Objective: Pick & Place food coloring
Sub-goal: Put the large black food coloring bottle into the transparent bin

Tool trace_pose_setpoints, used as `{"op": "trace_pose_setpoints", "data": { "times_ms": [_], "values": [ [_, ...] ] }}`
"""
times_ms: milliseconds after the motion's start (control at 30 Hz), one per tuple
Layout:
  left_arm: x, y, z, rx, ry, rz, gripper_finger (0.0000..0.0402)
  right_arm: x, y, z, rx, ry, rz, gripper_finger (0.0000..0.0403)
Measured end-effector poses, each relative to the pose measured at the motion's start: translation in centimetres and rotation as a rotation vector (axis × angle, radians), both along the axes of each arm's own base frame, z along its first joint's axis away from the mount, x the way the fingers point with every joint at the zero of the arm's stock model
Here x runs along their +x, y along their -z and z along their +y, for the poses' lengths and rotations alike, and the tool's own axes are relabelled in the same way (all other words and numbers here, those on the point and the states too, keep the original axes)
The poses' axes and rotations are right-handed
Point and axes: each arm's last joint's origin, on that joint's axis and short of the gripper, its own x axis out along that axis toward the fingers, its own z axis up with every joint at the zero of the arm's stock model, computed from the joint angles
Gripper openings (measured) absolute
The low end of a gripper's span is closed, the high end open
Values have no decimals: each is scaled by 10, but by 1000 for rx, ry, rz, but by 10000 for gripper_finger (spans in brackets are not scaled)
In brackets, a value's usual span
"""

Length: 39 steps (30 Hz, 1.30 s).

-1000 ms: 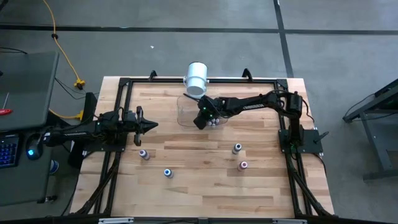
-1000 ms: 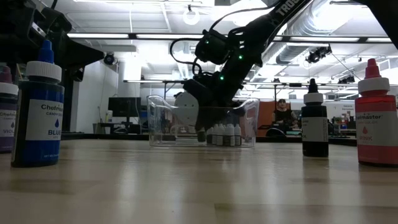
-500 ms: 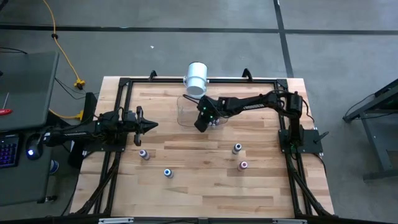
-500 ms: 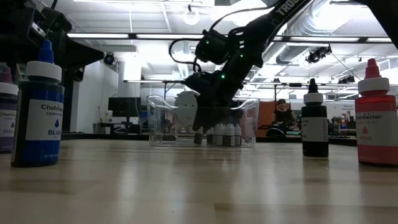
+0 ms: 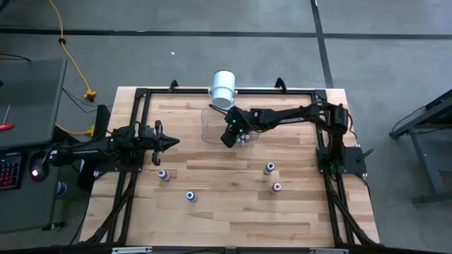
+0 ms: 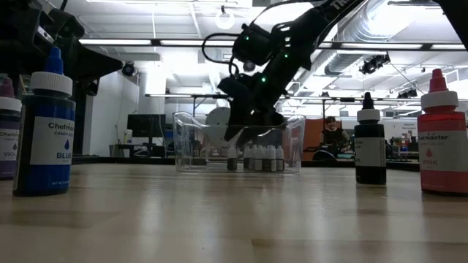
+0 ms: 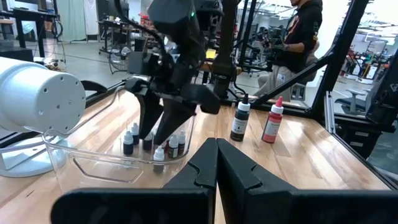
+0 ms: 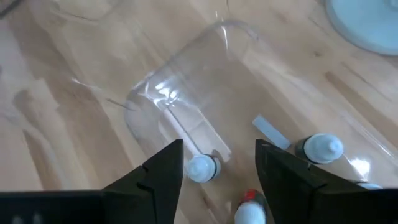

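Right claw [image 8: 217, 165] hangs spread wide and empty above a small bottle [image 8: 202, 168] inside the clear tub [image 5: 212, 123]; left claw [image 5: 171, 142], pinched closed, waits well apart from it.

The light wooden tabletop [image 5: 226, 212] carries a clear plastic tub [image 5: 212, 125] near its far edge, with a big white cylinder [image 5: 223, 87] just behind it. Four food coloring bottles stand loose: purple [image 5: 163, 174], blue [image 5: 190, 195], black [image 5: 269, 168] and pink [image 5: 277, 187]

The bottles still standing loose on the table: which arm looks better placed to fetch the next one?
Probably the right. Its gripper is open over the clear tub, apparently empty, and the black bottle and pink bottle stand on its side. The left gripper waits shut, though near the purple bottle.
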Motion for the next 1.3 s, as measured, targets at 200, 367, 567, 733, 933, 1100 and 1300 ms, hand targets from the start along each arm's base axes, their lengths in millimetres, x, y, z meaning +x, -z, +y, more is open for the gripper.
{"op": "trace_pose_setpoints", "data": {
  "times_ms": [200, 367, 567, 733, 933, 1100, 1300],
  "values": [
    [0, 0, 0, 0, 0, 0, 1, -2, -16, 8, -14, -11, -36, 189],
    [0, 0, 0, 0, 0, 0, 1, -10, -47, 19, -52, -15, -102, 189],
    [0, 0, 0, 0, 0, 0, 1, -39, -88, 47, -74, -31, -73, 189],
    [0, 0, 0, 0, 0, 0, 1, -74, -113, 80, -94, -62, 18, 189],
    [0, 0, 0, 0, 0, 0, 1, -113, -134, 111, -108, -137, 97, 189],
    [0, 0, 0, 0, 0, 0, 1, -138, -134, 123, -63, -119, 238, 189],
    [0, 0, 0, 0, 0, 0, 1, -145, -130, 130, 89, -11, 311, 189]
  ]
}}
